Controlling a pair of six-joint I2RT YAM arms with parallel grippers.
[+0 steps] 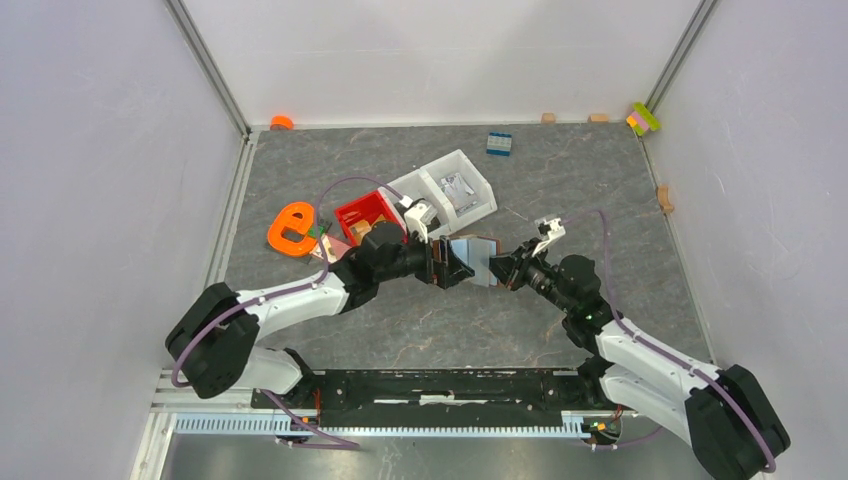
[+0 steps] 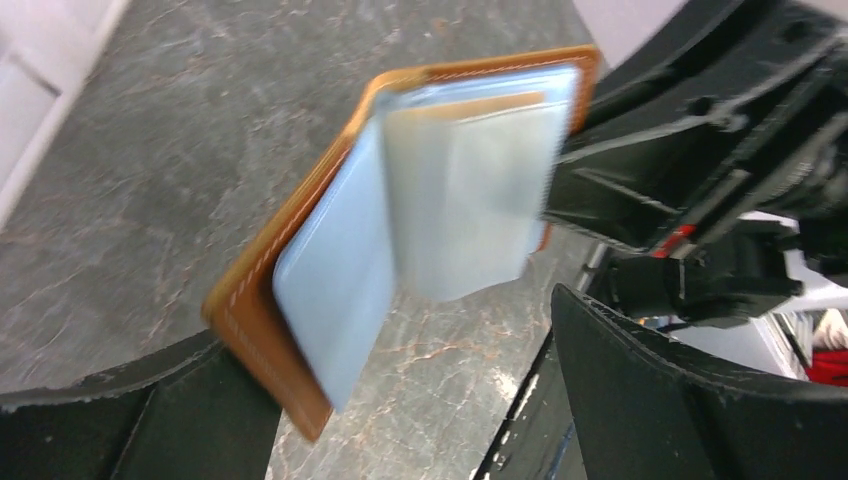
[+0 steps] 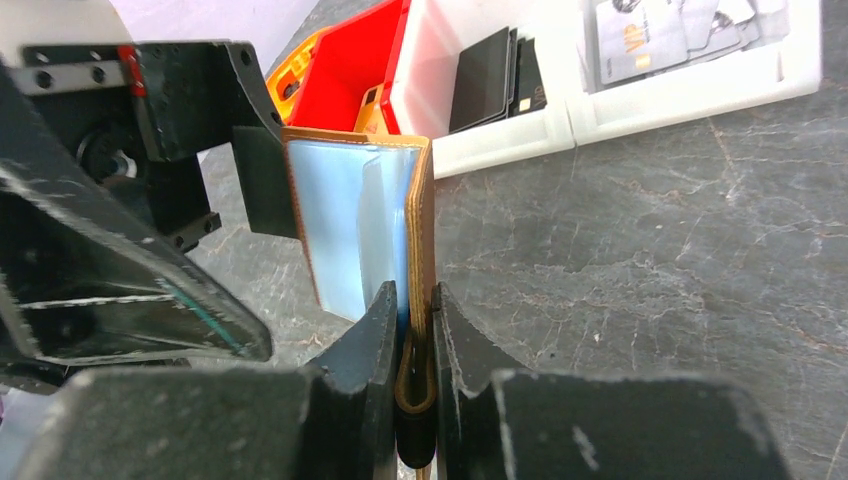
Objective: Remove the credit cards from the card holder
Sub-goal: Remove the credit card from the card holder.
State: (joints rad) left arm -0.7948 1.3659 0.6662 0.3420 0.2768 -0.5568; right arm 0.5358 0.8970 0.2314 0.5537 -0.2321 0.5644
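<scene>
The brown card holder (image 1: 470, 253) hangs open above the table between my two grippers. My right gripper (image 3: 413, 318) is shut on one cover of the card holder (image 3: 420, 215), at its strap end. In the left wrist view the card holder (image 2: 290, 250) shows pale blue leaves fanned out. An orange-tan edge (image 2: 470, 103), perhaps one of the credit cards, shows along the top of one leaf. My left gripper (image 2: 410, 400) is open wide, the holder's lower corner close to its left finger (image 2: 130, 420). From above, the left gripper (image 1: 445, 265) faces the right gripper (image 1: 497, 268).
Behind the grippers stand a red bin (image 1: 365, 212) and two white bins (image 1: 455, 190); one white bin holds a black wallet (image 3: 490, 90), the other loose cards. An orange object (image 1: 290, 230) lies at the left, with a blue block (image 1: 498, 143) at the back.
</scene>
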